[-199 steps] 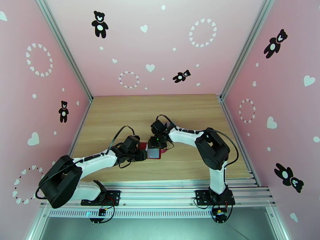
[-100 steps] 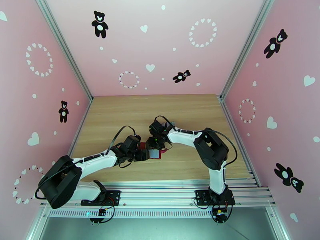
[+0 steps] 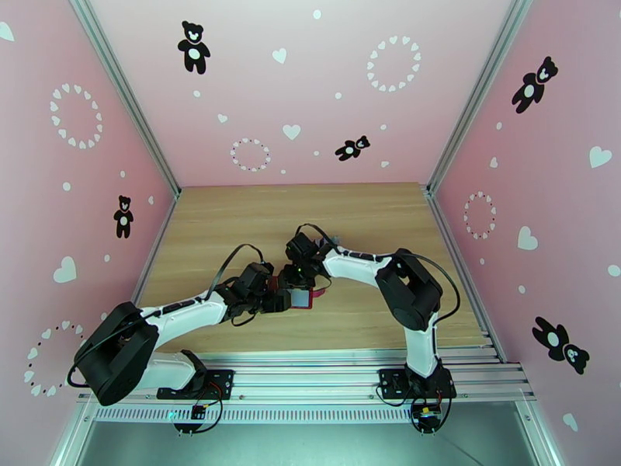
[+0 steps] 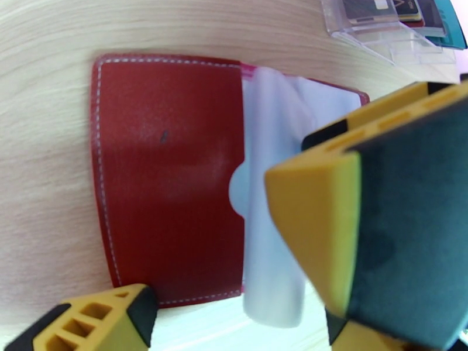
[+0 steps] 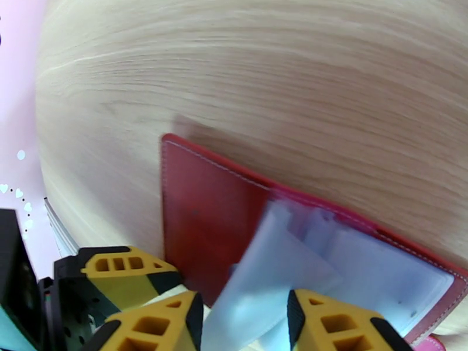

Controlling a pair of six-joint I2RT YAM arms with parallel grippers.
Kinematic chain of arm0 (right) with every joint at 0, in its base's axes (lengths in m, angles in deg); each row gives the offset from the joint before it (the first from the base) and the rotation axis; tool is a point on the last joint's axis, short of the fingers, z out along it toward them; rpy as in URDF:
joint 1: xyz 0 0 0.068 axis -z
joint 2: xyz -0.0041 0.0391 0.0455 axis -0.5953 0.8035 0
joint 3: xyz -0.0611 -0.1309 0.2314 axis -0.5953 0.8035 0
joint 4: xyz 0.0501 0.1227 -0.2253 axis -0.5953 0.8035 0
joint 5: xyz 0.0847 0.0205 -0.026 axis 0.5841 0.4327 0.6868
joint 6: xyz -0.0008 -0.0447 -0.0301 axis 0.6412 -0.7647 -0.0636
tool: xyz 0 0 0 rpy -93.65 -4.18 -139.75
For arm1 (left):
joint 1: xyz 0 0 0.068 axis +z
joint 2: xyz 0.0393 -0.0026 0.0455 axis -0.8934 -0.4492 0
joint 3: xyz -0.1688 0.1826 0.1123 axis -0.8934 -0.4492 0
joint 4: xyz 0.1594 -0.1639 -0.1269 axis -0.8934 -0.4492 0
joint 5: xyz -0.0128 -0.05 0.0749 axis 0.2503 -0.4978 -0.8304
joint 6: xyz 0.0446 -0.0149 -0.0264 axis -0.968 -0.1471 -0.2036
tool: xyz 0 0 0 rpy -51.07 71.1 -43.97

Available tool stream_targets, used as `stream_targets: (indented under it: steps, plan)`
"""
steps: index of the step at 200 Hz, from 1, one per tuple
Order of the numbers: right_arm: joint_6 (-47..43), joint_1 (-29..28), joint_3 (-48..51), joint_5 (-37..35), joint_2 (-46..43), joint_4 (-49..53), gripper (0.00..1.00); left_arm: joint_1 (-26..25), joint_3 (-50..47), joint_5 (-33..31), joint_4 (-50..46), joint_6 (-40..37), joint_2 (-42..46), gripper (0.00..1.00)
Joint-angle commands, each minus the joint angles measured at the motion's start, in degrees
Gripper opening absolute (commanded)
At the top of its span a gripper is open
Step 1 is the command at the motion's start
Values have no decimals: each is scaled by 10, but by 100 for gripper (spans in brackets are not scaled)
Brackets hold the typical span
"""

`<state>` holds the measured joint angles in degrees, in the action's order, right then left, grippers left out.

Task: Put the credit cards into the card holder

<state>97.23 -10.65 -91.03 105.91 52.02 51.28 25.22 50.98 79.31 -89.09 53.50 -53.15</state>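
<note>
The dark-red card holder (image 4: 167, 171) lies open and flat on the wooden table, its clear inner sleeves (image 4: 269, 229) fanned up on the right. My left gripper (image 4: 205, 241) is open and straddles the holder's near edge, one finger (image 4: 362, 229) over the sleeves. Over the same holder (image 5: 205, 212) my right gripper (image 5: 243, 311) stands open, a raised translucent sleeve (image 5: 263, 282) rising between its fingers. From above, both grippers (image 3: 281, 299) (image 3: 299, 279) meet at the holder (image 3: 305, 299). Credit cards (image 4: 380, 7), dark and teal, stand in a clear rack.
The clear plastic rack (image 4: 403, 39) sits just beyond the holder's far right corner. Bare wooden table (image 3: 310, 219) stretches behind both arms to the pink walls. A metal rail runs along the near edge (image 3: 310, 366).
My left gripper has opened wider at the holder. The right gripper has shifted slightly up and to the left over the sleeves.
</note>
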Motion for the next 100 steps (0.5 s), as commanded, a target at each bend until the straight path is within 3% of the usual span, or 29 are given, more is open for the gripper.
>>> stream_targets:
  steps: [1, 100]
  plan:
    - [7, -3, -16, 7, 11, -2, 44, -1, -1, -18, -22, -8, -12, 80]
    - [-1, 0, -20, -2, -17, 17, 44, -1, 4, -38, -37, -9, -15, 61]
